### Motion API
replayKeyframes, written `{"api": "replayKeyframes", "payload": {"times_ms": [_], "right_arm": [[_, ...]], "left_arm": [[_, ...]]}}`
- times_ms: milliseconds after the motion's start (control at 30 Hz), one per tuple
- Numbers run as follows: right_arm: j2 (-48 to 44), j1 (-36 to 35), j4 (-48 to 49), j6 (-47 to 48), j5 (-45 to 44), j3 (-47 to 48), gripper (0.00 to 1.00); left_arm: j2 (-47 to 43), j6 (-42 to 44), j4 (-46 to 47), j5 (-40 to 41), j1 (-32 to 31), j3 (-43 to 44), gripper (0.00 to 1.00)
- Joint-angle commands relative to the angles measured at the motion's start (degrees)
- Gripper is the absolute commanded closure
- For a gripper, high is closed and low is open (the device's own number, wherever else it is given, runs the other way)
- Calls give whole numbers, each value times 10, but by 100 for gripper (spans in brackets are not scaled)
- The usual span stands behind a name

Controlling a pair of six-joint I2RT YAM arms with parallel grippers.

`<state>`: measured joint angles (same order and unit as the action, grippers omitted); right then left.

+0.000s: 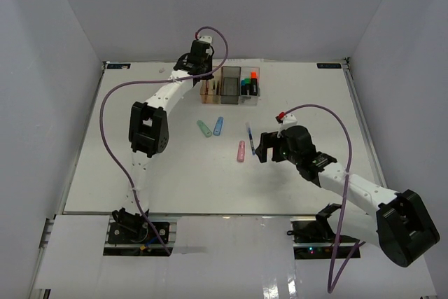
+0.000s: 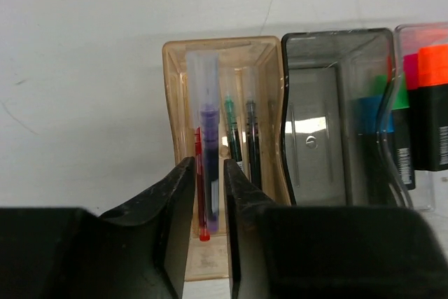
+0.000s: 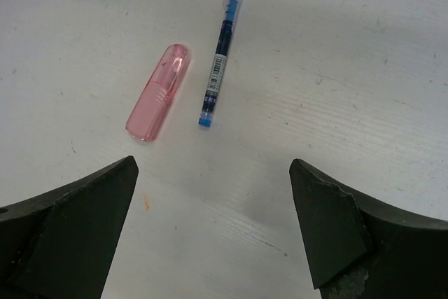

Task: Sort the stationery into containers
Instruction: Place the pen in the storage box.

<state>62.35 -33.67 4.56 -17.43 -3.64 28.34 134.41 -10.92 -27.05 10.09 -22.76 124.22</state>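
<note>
Three joined bins stand at the back: amber (image 1: 208, 89), dark grey (image 1: 229, 80) and clear (image 1: 250, 83). My left gripper (image 1: 204, 73) hovers over the amber bin (image 2: 171, 103). Its jaws (image 2: 209, 173) are opening and have just let go of a clear-barrelled purple pen (image 2: 210, 124) that points into the bin. Red, green and dark pens lie inside. The grey bin (image 2: 336, 36) looks empty. My right gripper (image 3: 213, 166) is wide open and empty above the table, just short of a pink highlighter (image 3: 159, 93) and a blue pen (image 3: 220, 68).
Black highlighters with bright caps (image 2: 434, 68) stand in the clear bin. A mint highlighter (image 1: 204, 129) and a blue highlighter (image 1: 218, 126) lie side by side mid-table, left of the blue pen (image 1: 250, 136) and the pink highlighter (image 1: 241, 150). White walls enclose the table.
</note>
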Motion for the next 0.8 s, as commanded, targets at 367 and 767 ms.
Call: {"api": "replayKeyframes", "payload": {"times_ms": [367, 767], "right_arm": [[37, 0, 19, 24, -33, 28, 7], [-107, 2, -24, 28, -117, -12, 8]], "left_arm": [[-68, -28, 3, -60, 10, -40, 40], [-255, -199, 3, 9, -148, -288, 22]]}}
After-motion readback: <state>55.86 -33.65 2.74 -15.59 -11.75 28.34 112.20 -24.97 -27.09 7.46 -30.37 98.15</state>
